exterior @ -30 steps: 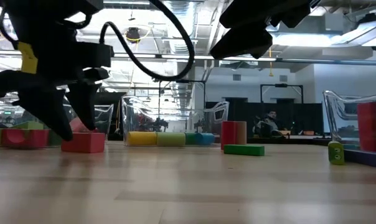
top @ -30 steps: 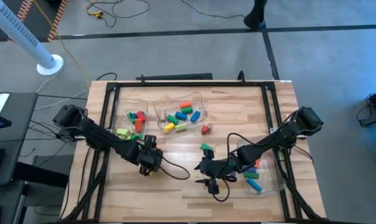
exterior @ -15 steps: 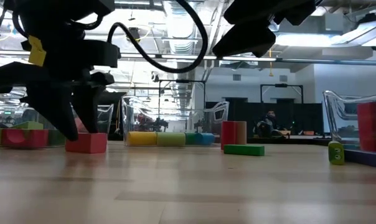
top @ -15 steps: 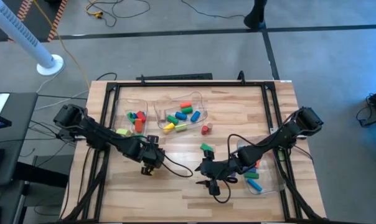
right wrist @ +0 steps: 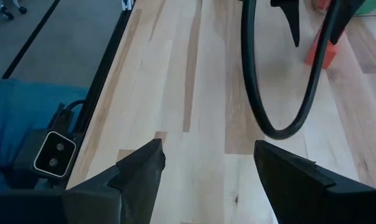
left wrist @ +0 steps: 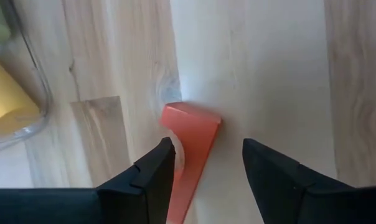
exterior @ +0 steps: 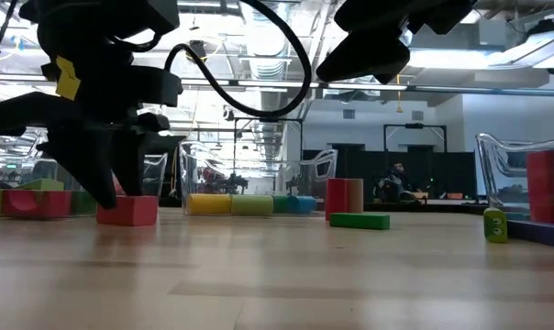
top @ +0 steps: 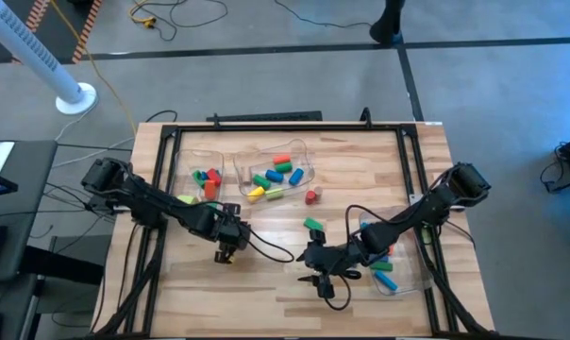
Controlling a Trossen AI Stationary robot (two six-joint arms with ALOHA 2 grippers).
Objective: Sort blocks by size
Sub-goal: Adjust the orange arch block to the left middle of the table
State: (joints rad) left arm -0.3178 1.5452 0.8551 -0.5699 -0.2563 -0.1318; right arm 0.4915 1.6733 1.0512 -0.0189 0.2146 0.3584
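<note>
A red block [left wrist: 194,134] lies flat on the table [top: 266,283] near its left side; it shows also in the low view [exterior: 127,211]. My left gripper [left wrist: 208,149] points down over it, open, one finger on each side of the block. My right gripper [right wrist: 206,149] hangs open above bare wood near the table's front middle [top: 321,281], holding nothing. A green bar [top: 311,225] and a red cylinder [top: 310,195] lie loose at mid-table. More blocks sit in clear bins. My left gripper has one finger [left wrist: 163,158] right at the red block's long side [left wrist: 183,155]; whether it touches I cannot tell. The other finger [left wrist: 263,165] stands clear of the block, bare wood between them. The block rests flat on the table.
Two clear bins [top: 205,178] [top: 280,172] with coloured blocks stand at the far left. A third bin [top: 393,266] with blue and red blocks stands at the right, under the right arm. A black cable [right wrist: 256,74] loops over the table between the arms.
My left gripper's fingers have drawn closer together around the red block, and the wrist has turned a little. The block has stayed where it lay.
</note>
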